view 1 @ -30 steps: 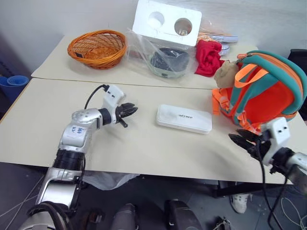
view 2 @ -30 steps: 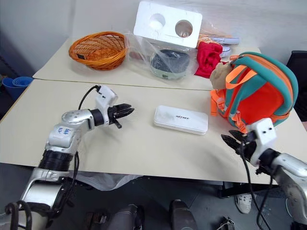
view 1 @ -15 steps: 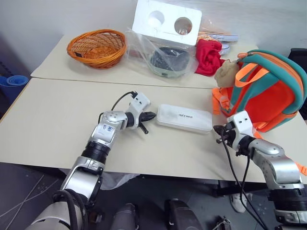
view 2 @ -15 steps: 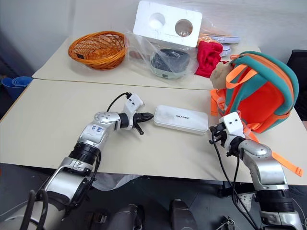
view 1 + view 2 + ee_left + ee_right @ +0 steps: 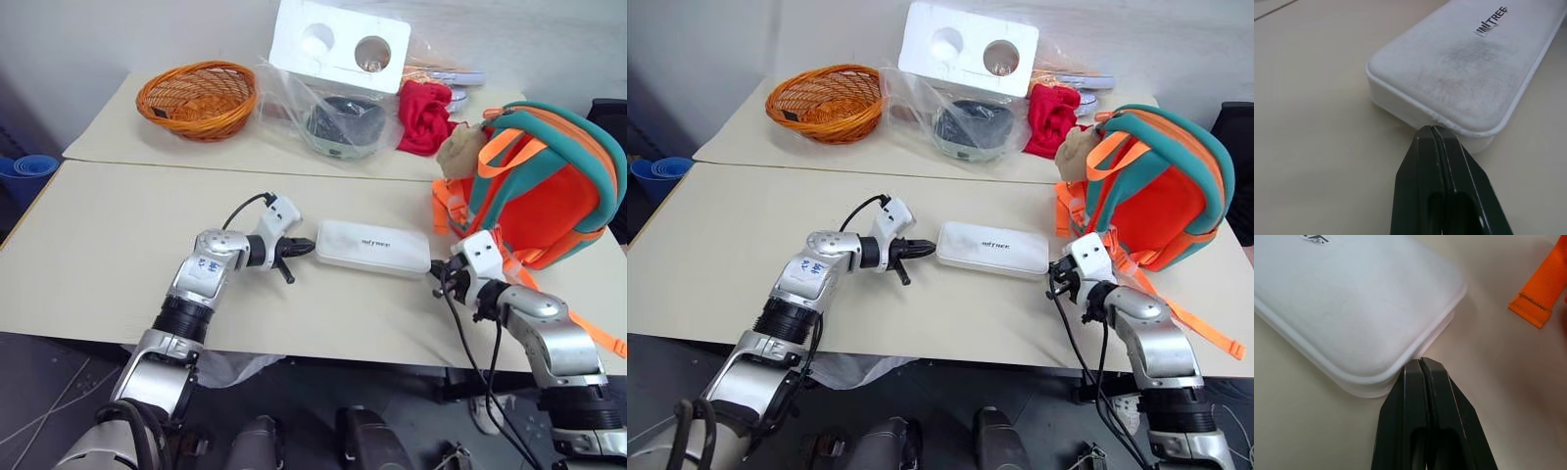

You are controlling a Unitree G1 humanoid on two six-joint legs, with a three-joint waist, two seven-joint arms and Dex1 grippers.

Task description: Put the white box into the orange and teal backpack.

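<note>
The white box point(image 5: 373, 247) lies flat on the beige table point(image 5: 118, 255), dark lettering on its top. My left gripper point(image 5: 306, 249) is shut, its tip against the box's left end; the same end point(image 5: 1449, 73) fills the left wrist view above the closed gripper point(image 5: 1431, 128). My right gripper point(image 5: 438, 275) is shut too, its tip at the box's right end point(image 5: 1356, 308), seen close in the right wrist view with that gripper point(image 5: 1421, 360). The orange and teal backpack point(image 5: 544, 191) stands upright at the right, a beige plush toy point(image 5: 460, 152) on its side.
Along the back of the table stand an orange wicker basket point(image 5: 196, 98), a white styrofoam block with two round holes point(image 5: 340, 44), a plastic bag with a dark bowl point(image 5: 338, 122) and a red cloth point(image 5: 424, 116). An orange strap point(image 5: 588, 328) trails toward the front edge.
Both arms swung inward from wide of the box until their tips met its two ends. The right gripper's fingers closed.
</note>
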